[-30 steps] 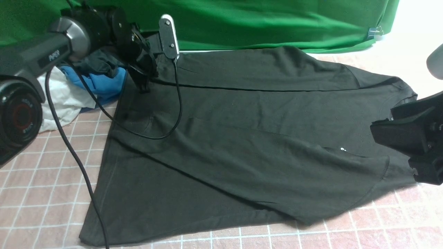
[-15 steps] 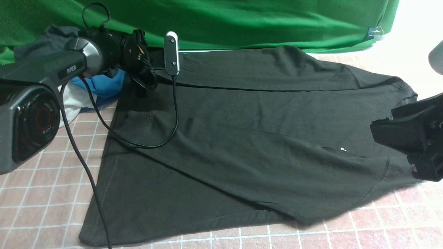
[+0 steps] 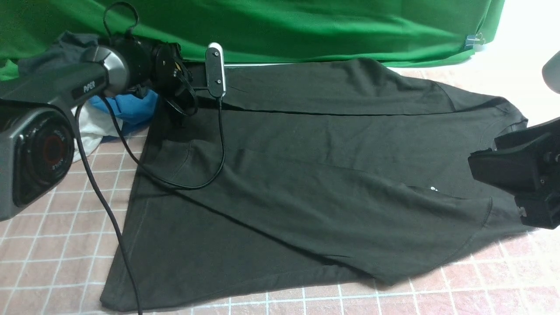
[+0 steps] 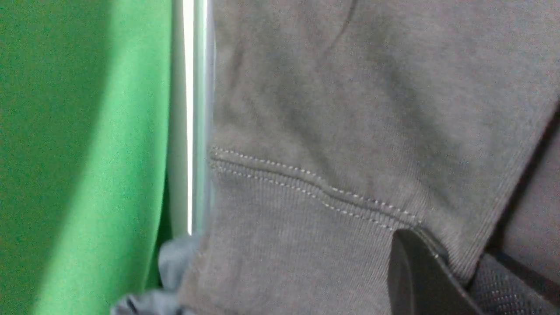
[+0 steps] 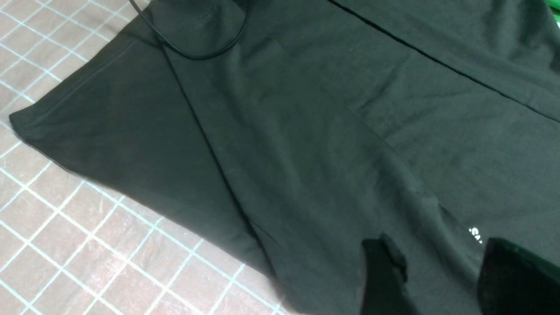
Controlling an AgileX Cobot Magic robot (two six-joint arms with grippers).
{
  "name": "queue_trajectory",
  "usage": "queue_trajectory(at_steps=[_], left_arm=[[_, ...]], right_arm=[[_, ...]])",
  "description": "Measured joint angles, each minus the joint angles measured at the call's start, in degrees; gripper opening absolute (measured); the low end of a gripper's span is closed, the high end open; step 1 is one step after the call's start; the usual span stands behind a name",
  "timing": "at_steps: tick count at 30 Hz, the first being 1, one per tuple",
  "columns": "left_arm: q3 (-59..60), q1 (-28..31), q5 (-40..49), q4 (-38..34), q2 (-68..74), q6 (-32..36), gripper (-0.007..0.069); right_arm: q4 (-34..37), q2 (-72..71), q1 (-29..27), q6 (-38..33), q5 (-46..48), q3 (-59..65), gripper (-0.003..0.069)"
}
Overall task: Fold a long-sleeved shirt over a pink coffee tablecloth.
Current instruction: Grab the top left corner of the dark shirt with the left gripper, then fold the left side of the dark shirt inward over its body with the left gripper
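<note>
The long-sleeved shirt (image 3: 306, 175) lies spread across the pink coffee tablecloth (image 3: 43, 227). Its hem is toward the robot's left and its neck toward the right. It covers most of the middle of the tabletop. Along the far side a long strip of the shirt is folded over the body, with a straight edge running left to right. A second layer crosses the near half on a diagonal. A small fleck of white lettering (image 3: 433, 189) shows near the right end.

The left gripper (image 3: 177, 114) is at the shirt's far left corner, close to the green backdrop (image 3: 306, 26). In the left wrist view its fingers (image 4: 420, 271) are closed on the edge of a ribbed, stitched cuff, and the fabric runs down between the dark finger and the textured pad beside it. A black cable (image 3: 192, 183) from the wrist camera (image 3: 215, 70) droops in a loop onto the shirt.

The right gripper (image 3: 503, 183) is at the right edge of the front view, over the neck end of the garment. In the right wrist view its fingers (image 5: 380, 280) stand apart with nothing pinched between them and only the flat shirt beneath. They do not touch the cloth.

Behind the left arm, a pile of blue and white clothes (image 3: 127, 107) sits bunched on the tablecloth just beside the shirt's far left corner.
</note>
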Motion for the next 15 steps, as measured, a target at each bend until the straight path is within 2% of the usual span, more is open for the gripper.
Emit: queue_trajectory(at_steps=[9, 15], left_arm=[[0.57, -0.31, 11.21, 0.01, -6.19, -5.76, 0.0043], [10.23, -2.62, 12.66, 3.49, -13.67, -5.94, 0.0043]], right_arm=[[0.0, 0.0, 0.0, 0.0, 1.98, 0.0, 0.0241], [0.0, 0.0, 0.0, 0.0, 4.1, 0.0, 0.0241]])
